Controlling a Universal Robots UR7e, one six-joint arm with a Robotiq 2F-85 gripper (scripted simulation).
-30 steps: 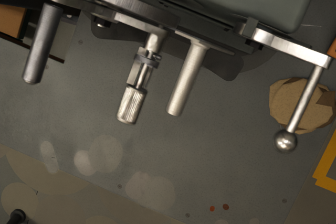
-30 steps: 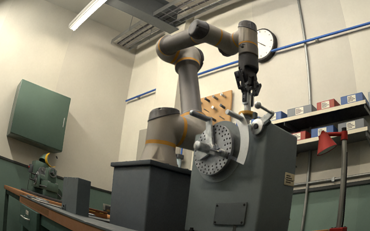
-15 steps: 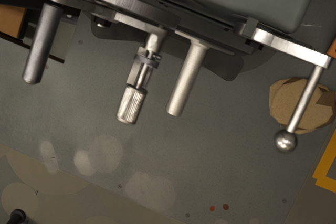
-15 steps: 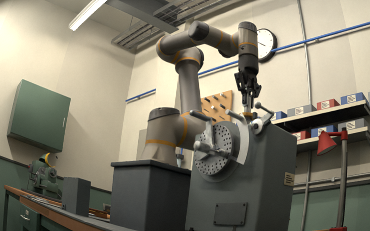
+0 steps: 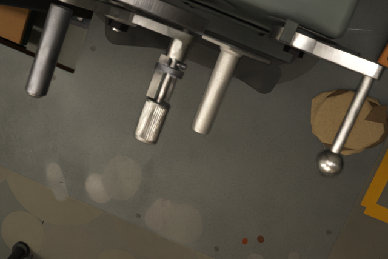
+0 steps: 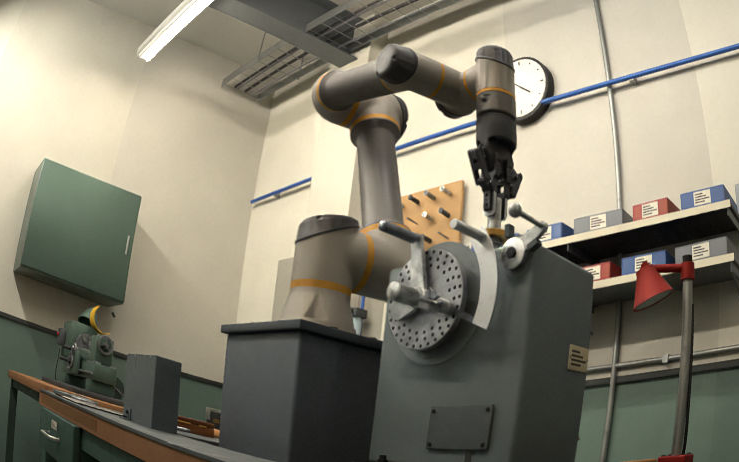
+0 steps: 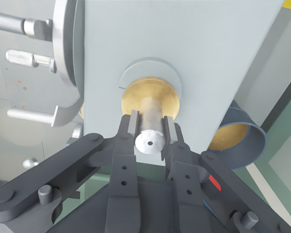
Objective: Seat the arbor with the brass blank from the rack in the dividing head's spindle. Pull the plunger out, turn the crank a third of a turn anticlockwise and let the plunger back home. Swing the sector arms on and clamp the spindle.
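On top of the grey dividing head (image 6: pixel 475 345) the arbor (image 7: pixel 150 125) stands in the spindle nose (image 7: pixel 149 75). Its brass blank (image 7: pixel 149 96) lies against the nose. My gripper (image 7: pixel 150 130) (image 6: pixel 495 198) comes down from above, its two finger pads open a little on either side of the arbor's steel shank. On the head's side sits the hole plate (image 6: pixel 426 304) with the crank. The knurled plunger knob (image 5: pixel 150 123) (image 7: pixel 19 58) sticks out from the crank arm. The crank handle (image 5: pixel 214 93) is beside it. The ball-ended clamp lever (image 5: pixel 329 163) (image 6: pixel 524 215) is at the head's far corner.
A second steel handle (image 5: pixel 47 49) juts out from the plate near the plunger. A blue bin (image 7: pixel 237 140) holding brass-coloured contents sits below the head on the right. A pegboard rack (image 6: pixel 432 210) hangs behind the head. A red lamp (image 6: pixel 650 284) stands to the right.
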